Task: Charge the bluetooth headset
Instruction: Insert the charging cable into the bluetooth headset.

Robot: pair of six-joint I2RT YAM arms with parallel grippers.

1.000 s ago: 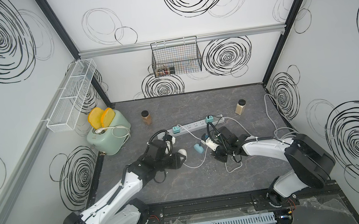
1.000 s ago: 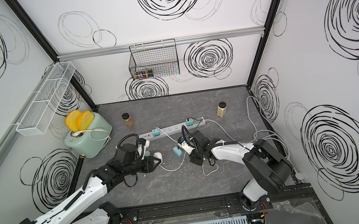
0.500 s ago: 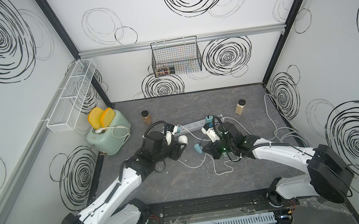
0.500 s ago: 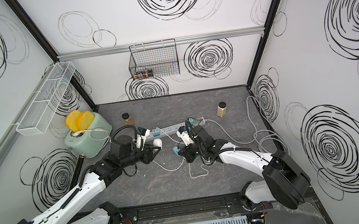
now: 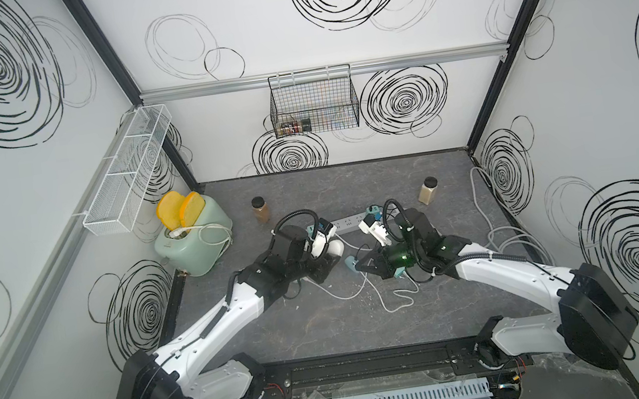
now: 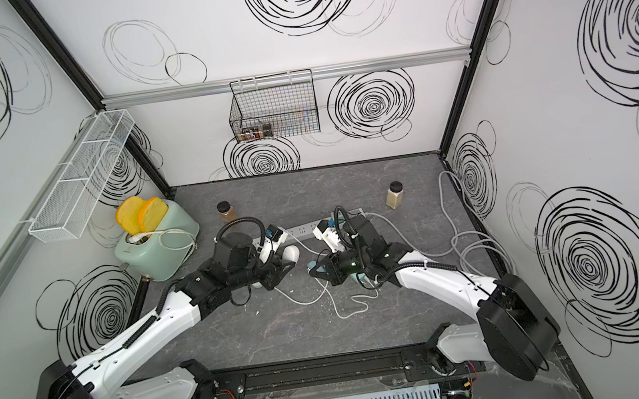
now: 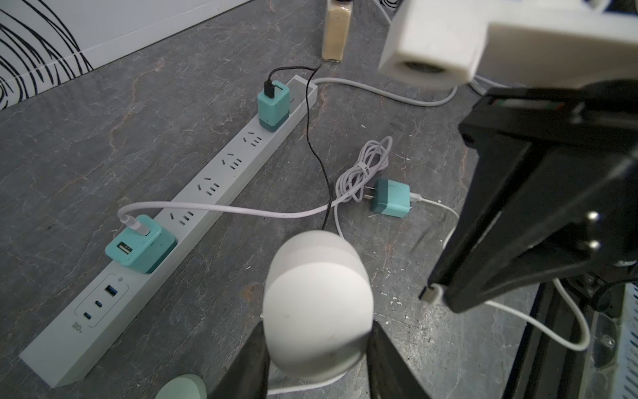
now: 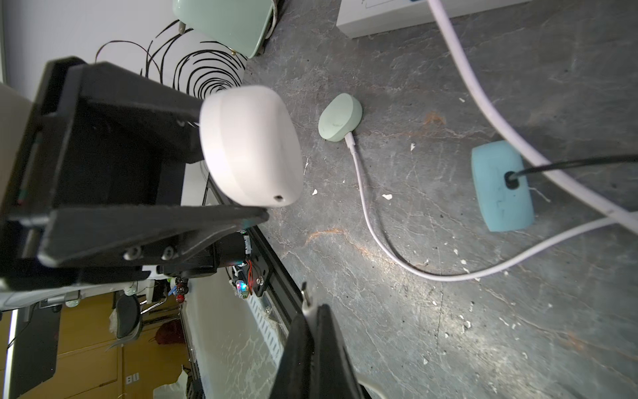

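The bluetooth headset is a white, egg-shaped case (image 7: pixel 317 300) held above the table in my left gripper (image 7: pixel 317 328), whose jaws are shut on its sides. It also shows in both top views (image 5: pixel 335 246) (image 6: pixel 291 253). Its small charging port (image 8: pixel 278 198) faces my right gripper (image 8: pixel 310 312). That gripper is shut on the white plug (image 8: pixel 305 297) of a white cable (image 7: pixel 566 340). The plug (image 7: pixel 429 293) hangs a short way from the case, not touching it.
A grey power strip (image 7: pixel 224 172) with two teal adapters lies behind. On the table lie a loose teal charger (image 7: pixel 392 202), a green case (image 8: pixel 340 117) on a white cable and a blue block (image 8: pixel 502 186) on a black cable. A toaster (image 5: pixel 190 247) and two jars (image 5: pixel 260 210) (image 5: pixel 427 190) stand further back.
My left gripper has carried the white case up and toward the power strip. The right arm has swung round, so its tip with the plug now faces the case.
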